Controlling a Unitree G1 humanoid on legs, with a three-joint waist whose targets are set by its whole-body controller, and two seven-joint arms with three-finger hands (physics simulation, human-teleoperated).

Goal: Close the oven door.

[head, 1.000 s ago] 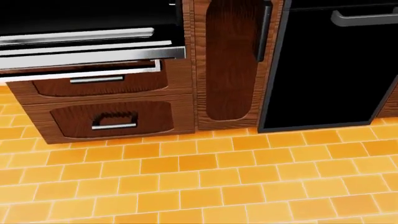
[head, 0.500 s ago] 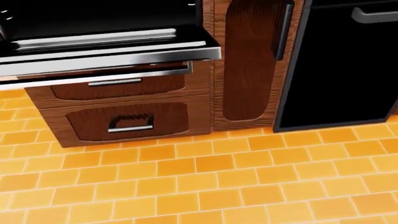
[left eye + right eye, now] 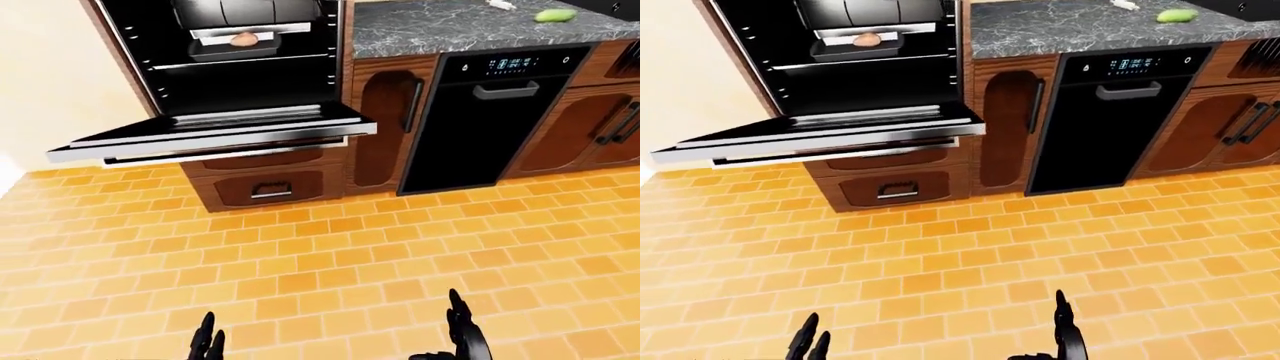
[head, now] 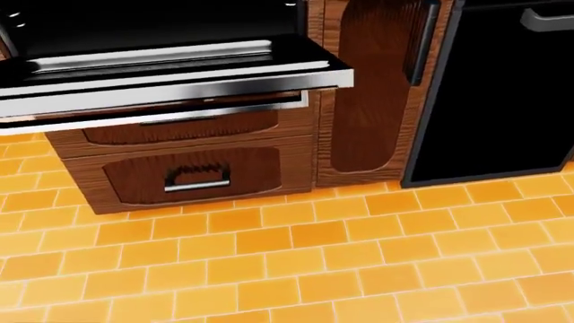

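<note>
In the left-eye view the oven door (image 3: 215, 135) hangs open, level, at upper left, with a tray (image 3: 235, 46) inside the oven behind it. Two drawers (image 3: 268, 187) sit under it. Rightward stand a narrow cabinet (image 3: 385, 120) and a black dishwasher (image 3: 478, 112). Bare tiled floor (image 3: 330, 255) separates them from the left hand (image 3: 207, 346) and right hand (image 3: 462, 337), both released, fingers spread.

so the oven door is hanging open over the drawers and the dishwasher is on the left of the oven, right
Not quite. The oven door does hang open over the drawers, but the dishwasher stands to the right of the oven, past a narrow wooden cabinet, not to its left. The left-eye view shows this.
</note>
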